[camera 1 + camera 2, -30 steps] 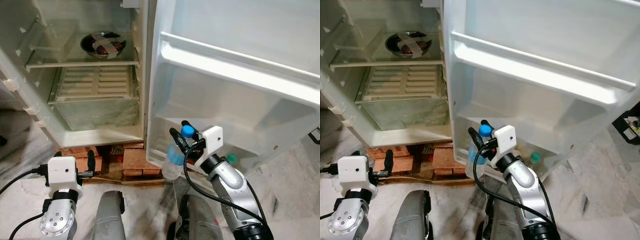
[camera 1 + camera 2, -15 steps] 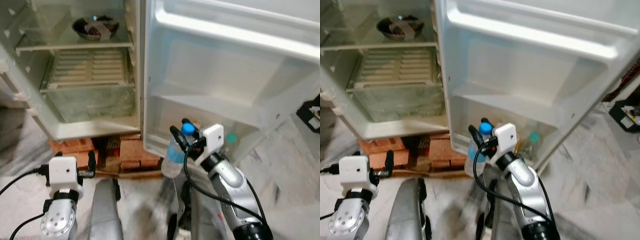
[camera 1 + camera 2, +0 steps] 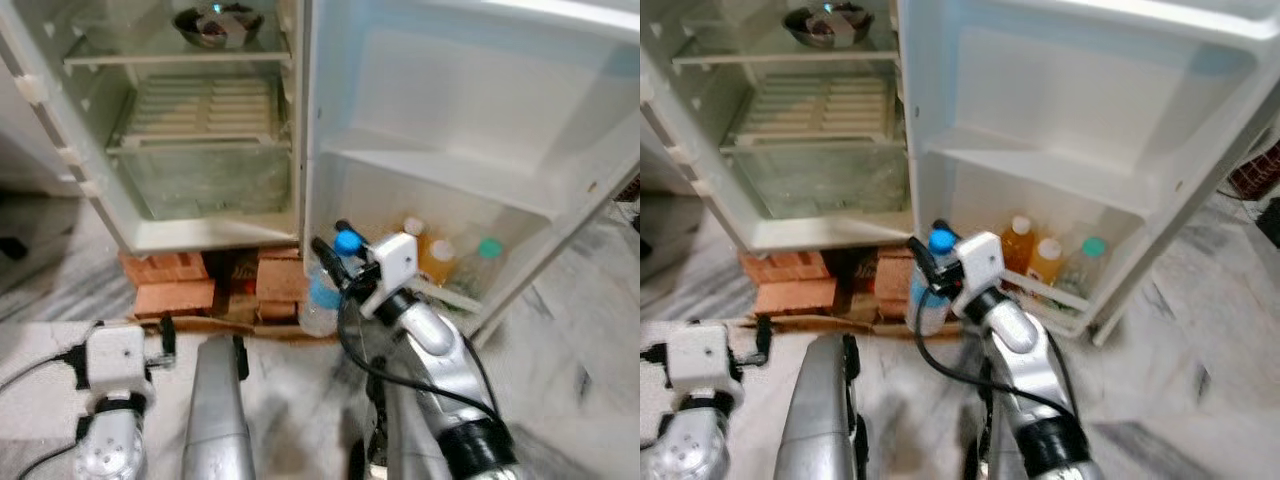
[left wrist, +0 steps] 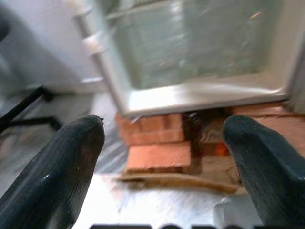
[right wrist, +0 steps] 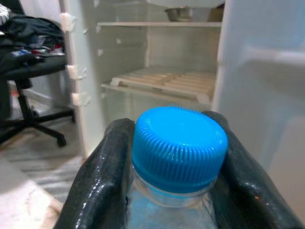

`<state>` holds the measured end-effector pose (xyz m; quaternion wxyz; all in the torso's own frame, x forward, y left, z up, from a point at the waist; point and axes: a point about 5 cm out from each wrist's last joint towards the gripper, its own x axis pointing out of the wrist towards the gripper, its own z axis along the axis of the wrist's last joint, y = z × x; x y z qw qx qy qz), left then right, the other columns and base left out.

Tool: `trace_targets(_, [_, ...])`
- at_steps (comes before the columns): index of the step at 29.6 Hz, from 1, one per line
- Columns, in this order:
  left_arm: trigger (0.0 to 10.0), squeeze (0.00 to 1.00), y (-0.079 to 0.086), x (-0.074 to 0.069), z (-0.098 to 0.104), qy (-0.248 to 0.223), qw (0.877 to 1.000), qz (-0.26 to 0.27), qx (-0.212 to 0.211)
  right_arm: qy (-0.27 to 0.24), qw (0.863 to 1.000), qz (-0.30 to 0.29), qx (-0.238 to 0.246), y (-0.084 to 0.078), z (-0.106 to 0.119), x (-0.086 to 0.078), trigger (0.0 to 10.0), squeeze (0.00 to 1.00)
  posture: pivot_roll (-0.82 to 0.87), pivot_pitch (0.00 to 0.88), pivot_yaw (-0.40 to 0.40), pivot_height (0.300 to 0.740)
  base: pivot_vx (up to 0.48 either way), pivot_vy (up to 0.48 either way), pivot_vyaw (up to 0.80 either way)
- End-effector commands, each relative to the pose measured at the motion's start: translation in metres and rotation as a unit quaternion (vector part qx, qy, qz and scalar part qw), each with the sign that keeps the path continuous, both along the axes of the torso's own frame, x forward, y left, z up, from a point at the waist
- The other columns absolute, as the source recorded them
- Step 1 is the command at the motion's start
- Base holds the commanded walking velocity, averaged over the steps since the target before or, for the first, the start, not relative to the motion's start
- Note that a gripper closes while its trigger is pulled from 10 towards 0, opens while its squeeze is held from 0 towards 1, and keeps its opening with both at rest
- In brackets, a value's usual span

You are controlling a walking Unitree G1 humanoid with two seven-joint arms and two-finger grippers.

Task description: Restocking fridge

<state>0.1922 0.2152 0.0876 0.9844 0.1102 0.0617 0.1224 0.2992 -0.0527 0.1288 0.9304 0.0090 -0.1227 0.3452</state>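
My right gripper [image 3: 338, 247] is shut on the neck of a clear water bottle [image 3: 322, 297] with a blue cap [image 5: 178, 147], held upright in front of the lower corner of the open fridge door [image 3: 480, 120]. Its black fingers [image 5: 102, 176] press the cap from both sides. Several bottles [image 3: 1045, 258] stand in the bottom door shelf [image 3: 1060, 300]: two with orange drink and one with a green cap. My left gripper [image 4: 167, 157] hangs low on the left, open, with nothing between its fingers [image 4: 57, 162].
The fridge interior [image 3: 200, 130] is open, with a metal bowl [image 3: 216, 24] on the glass shelf and a crisper drawer [image 3: 205, 180] below. The fridge rests on bricks [image 3: 170, 290]. An office chair [image 5: 28, 71] stands to one side on the marble floor.
The camera has moved back and tilted, so the door's bottom shelf and its bottles have come into view. The right gripper still holds the water bottle; the left arm sits lower in the picture.
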Motion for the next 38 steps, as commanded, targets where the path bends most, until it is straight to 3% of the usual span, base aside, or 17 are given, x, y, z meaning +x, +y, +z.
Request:
trace_targets(1, [10.0,0.00,-0.006,-0.004,0.000,0.007,1.000,-0.009,-0.003,-0.048,0.999,-0.011,-0.009,0.003,0.013,0.008,10.0,0.00,0.14,0.202,-0.064,0.522,0.000,0.000,0.00])
trace_targets(11, [10.0,0.00,-0.006,-0.015,0.005,0.012,1.000,-0.009,-0.003,-0.173,0.980,-0.065,-0.072,0.011,0.044,0.032,10.0,0.00,0.17,0.258,-0.067,0.522,0.000,0.000,0.00])
trace_targets(17, [10.0,0.00,-0.006,-0.020,0.008,0.018,1.000,-0.008,-0.002,-0.200,0.971,-0.075,-0.109,0.009,0.035,0.036,10.0,0.00,0.19,0.287,-0.065,0.522,0.000,0.000,0.00])
trace_targets(19, [10.0,0.00,-0.006,-0.018,0.011,0.014,1.000,-0.011,0.000,-0.199,0.966,-0.088,-0.142,0.008,0.021,0.035,10.0,0.00,0.19,0.296,-0.066,0.522,0.000,0.000,0.00])
trace_targets(25, [10.0,0.00,-0.005,-0.019,0.016,0.012,1.000,-0.013,0.001,-0.241,0.947,-0.087,-0.192,0.017,0.012,0.031,10.0,0.00,0.20,0.322,-0.064,0.522,0.000,0.000,0.00])
trace_targets(33, [10.0,0.00,-0.004,-0.025,0.020,0.017,1.000,-0.015,0.008,-0.300,0.930,-0.124,-0.172,0.023,0.039,0.039,10.0,0.00,0.24,0.347,-0.054,0.522,0.000,0.000,0.00])
trace_targets(38, [10.0,0.00,-0.002,-0.031,0.023,0.025,0.999,-0.015,0.014,-0.283,0.930,-0.156,-0.176,0.019,0.039,0.048,10.0,0.00,0.26,0.359,-0.046,0.522,0.000,0.000,0.00])
